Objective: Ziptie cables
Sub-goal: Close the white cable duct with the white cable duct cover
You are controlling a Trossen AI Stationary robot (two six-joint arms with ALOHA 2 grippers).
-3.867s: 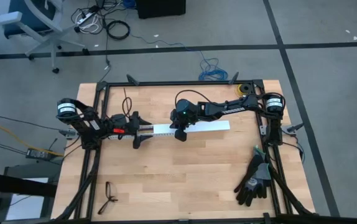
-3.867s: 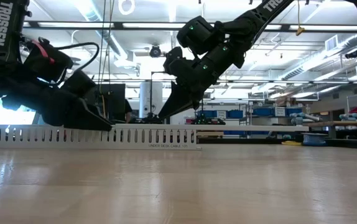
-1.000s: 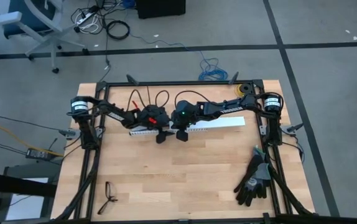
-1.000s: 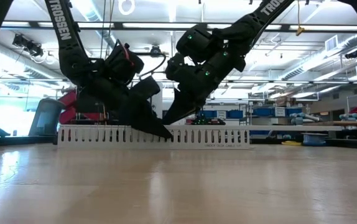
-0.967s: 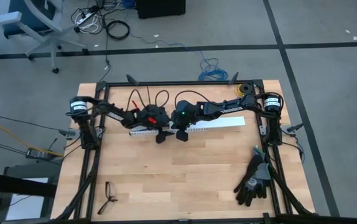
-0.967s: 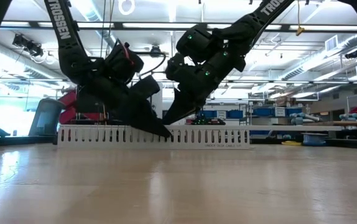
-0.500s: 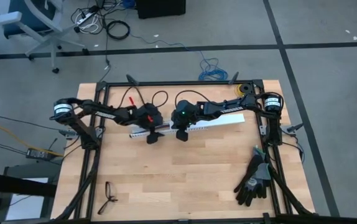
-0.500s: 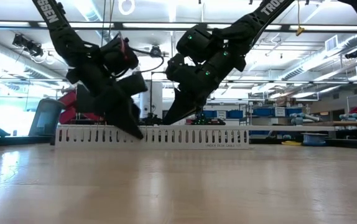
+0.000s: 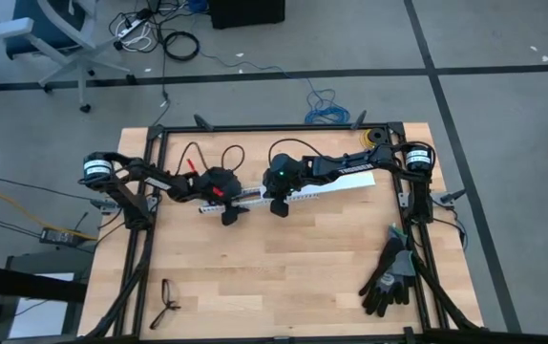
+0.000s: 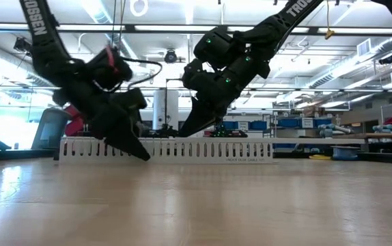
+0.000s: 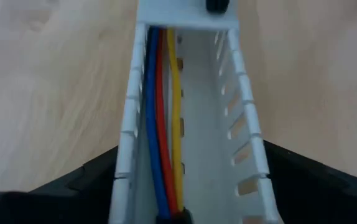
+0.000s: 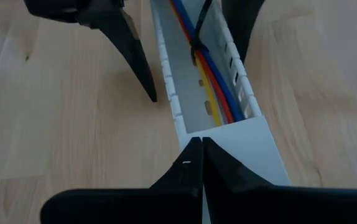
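A white slotted duct (image 9: 336,185) lies across the middle of the table. Blue, red and yellow cables (image 11: 163,106) run along its open channel. A thin black strip, the ziptie (image 12: 198,28), slants across them. My left gripper (image 11: 191,149) is open near the duct's left end, one finger on each side of the duct (image 10: 203,149). A gap shows between one finger (image 12: 138,59) and the duct wall. My right gripper (image 12: 195,142) is shut at the edge of the duct's white cover, near the duct's middle. My right gripper rests its shut fingertips on the duct's flat cover (image 12: 228,140), right at the cover's open edge. The fingers (image 10: 192,119) slant down from above and from the table's right, along the duct. The duct lies flat on the table.
Black gloves (image 9: 389,277) lie near the right front corner, and spectacles (image 9: 166,301) near the left front. A yellow roll (image 9: 374,139) sits at the far right. A black frame (image 9: 255,127) rims the table. Bare wood lies toward the near edge.
My left gripper has slid along the duct toward the table's left edge, still open with a finger on each side of the duct. The duct and my right gripper have stayed in place.
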